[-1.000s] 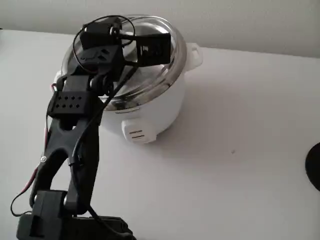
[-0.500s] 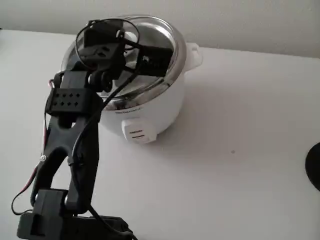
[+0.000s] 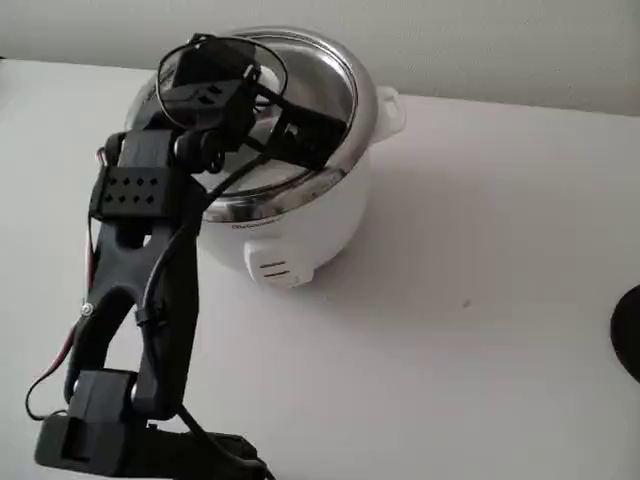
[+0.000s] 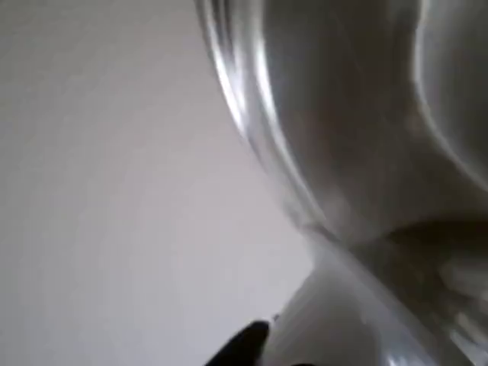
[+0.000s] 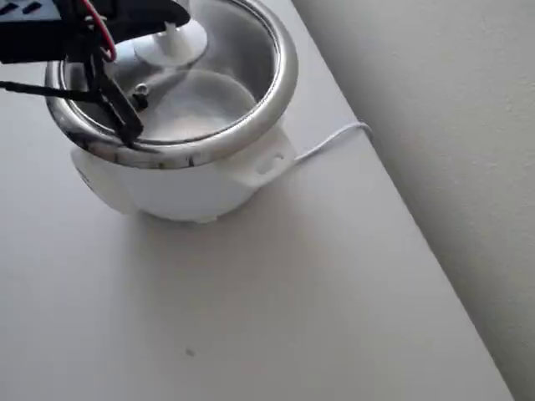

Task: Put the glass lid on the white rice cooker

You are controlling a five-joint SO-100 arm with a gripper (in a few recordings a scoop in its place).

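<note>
White rice cooker (image 3: 300, 225) with silver steel rim, clear glass lid (image 5: 201, 100) with white knob, black claw (image 5: 159, 12).

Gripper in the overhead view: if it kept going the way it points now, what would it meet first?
Most likely the glass lid. The gripper is right at the lid's white knob, above the white rice cooker. Whether it already touches the knob is unclear; depth is hard to judge here.

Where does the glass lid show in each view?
Fixed view: lid at top centre, sitting on the cooker, partly behind the arm.
Wrist view: lid rim, blurred, curving from top centre to lower right.
Overhead view: lid at top left; its white knob below the gripper.
Shared landmark: the cooker's steel rim.
</note>
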